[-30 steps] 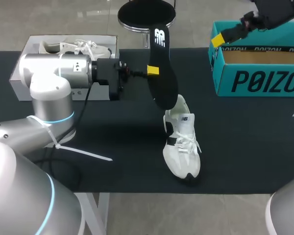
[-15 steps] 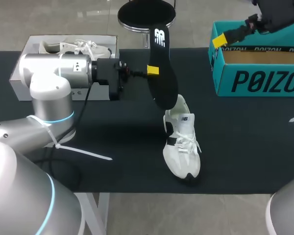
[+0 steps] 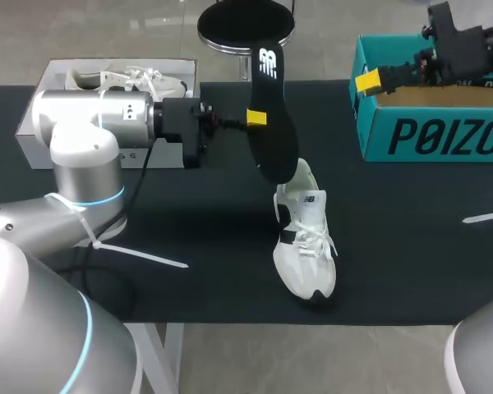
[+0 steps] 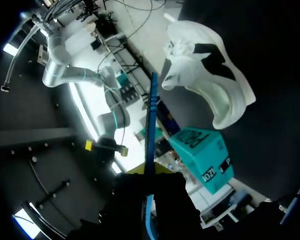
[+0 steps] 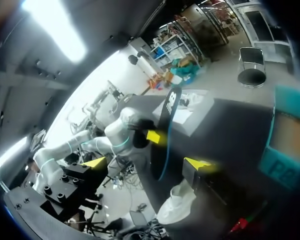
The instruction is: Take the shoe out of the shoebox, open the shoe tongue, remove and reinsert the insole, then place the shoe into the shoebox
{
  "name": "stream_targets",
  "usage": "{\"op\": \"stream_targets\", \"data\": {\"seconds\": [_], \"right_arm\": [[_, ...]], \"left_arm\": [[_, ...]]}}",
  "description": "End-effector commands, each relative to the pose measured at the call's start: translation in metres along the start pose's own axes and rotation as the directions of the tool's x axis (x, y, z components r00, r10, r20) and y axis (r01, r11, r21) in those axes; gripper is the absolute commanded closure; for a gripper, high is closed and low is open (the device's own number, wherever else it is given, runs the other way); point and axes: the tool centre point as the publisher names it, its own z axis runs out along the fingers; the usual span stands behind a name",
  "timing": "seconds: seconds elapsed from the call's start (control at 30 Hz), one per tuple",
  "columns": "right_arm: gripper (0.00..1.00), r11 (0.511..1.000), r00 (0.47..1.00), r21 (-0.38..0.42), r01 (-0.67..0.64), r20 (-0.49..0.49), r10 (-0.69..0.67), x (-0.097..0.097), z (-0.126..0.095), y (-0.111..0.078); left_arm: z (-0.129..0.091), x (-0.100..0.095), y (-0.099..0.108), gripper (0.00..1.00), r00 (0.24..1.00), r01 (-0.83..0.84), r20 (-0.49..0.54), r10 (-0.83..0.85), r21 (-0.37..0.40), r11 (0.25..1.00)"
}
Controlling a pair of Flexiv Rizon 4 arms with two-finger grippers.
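From above, my left claw (image 3: pixel 257 117) is clamped on the black insole (image 3: pixel 273 139). The insole stands upright, its lower end at the heel of the white shoe (image 3: pixel 306 246). The shoe lies mid-way across the black tabletop (image 3: pixel 394 230), toe toward the near edge. My right claw (image 3: pixel 370 80) hangs at the left rim of the teal shoebox (image 3: pixel 431 135), far right.

Left wrist: the insole runs edge-on between my fingers, with the shoe ahead of it.

Right wrist: my fingers stand wide apart, and the insole and shoe lie well ahead.
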Motion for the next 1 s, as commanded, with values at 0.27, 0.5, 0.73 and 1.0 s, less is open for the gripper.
{"op": "stream_targets", "data": {"seconds": [0.27,0.5,0.73,1.0], "right_arm": [[0.00,1.000,0.996,0.001,-0.021,-0.089,0.021,-0.022,0.031,0.001],[0.00,0.999,0.993,0.029,-0.029,-0.112,0.032,-0.029,0.047,0.006],[0.00,0.999,0.991,0.044,-0.019,-0.130,0.024,-0.031,0.065,0.012],[0.00,0.998,0.990,0.057,-0.022,-0.139,0.030,-0.030,0.084,0.009]], "left_arm": [[0.002,0.000,0.000,1.00,1.000,-0.002,-0.002,0.002,-0.003,1.000],[0.002,0.000,0.000,1.00,1.000,-0.002,-0.002,0.002,-0.003,1.000],[0.002,0.000,0.000,1.00,1.000,-0.002,-0.002,0.002,-0.003,1.000],[0.002,0.000,0.000,1.00,1.000,-0.002,-0.002,0.002,-0.003,1.000]]}}
